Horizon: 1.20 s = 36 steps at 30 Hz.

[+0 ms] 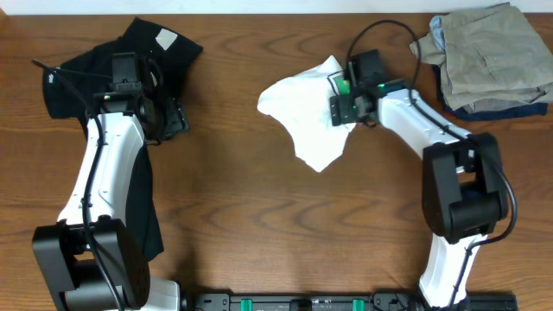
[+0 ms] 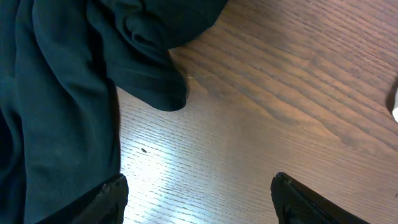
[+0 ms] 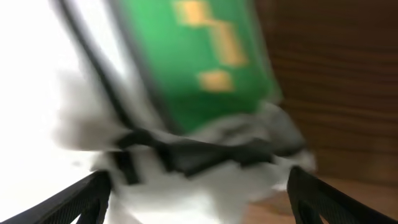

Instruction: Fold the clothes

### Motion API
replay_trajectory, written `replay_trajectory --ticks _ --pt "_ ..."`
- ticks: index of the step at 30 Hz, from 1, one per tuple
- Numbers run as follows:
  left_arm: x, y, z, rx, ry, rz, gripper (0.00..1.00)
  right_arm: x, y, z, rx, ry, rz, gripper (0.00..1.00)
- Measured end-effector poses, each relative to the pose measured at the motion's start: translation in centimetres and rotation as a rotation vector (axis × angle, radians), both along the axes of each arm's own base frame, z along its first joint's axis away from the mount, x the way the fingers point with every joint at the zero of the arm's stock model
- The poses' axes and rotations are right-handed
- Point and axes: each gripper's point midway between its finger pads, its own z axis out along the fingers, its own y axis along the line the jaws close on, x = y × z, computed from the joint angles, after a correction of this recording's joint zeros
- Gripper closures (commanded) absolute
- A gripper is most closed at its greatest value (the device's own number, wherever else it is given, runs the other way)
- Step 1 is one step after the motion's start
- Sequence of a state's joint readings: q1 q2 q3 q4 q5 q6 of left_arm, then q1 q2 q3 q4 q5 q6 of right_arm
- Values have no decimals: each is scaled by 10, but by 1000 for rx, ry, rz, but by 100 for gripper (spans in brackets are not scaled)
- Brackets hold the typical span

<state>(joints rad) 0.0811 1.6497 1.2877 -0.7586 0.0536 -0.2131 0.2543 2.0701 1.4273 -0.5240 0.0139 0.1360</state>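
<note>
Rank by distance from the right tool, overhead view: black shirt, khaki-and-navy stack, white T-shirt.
1. white T-shirt, beneath the right tool, centre.
2. khaki-and-navy stack, far-right corner.
3. black shirt, far left.

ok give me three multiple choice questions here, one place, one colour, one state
1. Where is the khaki-and-navy stack? A under the left arm; B far corner beside the right arm; C table centre.
2. The white T-shirt's print is: A green and yellow; B red; C blue.
3. The left gripper is: A shut on cloth; B out of view; C open.
Key: 1 B, the overhead view shows it there; 2 A, clear in the right wrist view; 3 C, its fingers stand apart over bare table.
</note>
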Motion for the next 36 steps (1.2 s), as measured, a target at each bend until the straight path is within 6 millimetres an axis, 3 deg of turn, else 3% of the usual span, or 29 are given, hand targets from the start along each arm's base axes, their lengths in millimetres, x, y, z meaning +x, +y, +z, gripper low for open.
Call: replay_trajectory --ticks 5,8,13,19,24,30,36 --pt "1 -3 0 -19 -6 -7 25 3 -25 12 -2 38 -45 10" --pt "2 -6 1 -31 -11 -12 25 12 -30 32 6 31 -45 9" --pt "3 -8 1 -41 -12 -16 25 32 -14 66 24 -45 34 5" --pt "3 -12 1 -65 -16 -25 25 47 14 75 35 -133 121 5" --pt "4 -18 -3 -76 -5 -38 25 56 26 54 39 -140 147 4" --pt "4 -32 -20 -85 43 -71 25 54 23 9 25 -63 126 4" --pt "7 -45 -20 -93 35 -100 25 52 18 -10 22 -21 48 4"
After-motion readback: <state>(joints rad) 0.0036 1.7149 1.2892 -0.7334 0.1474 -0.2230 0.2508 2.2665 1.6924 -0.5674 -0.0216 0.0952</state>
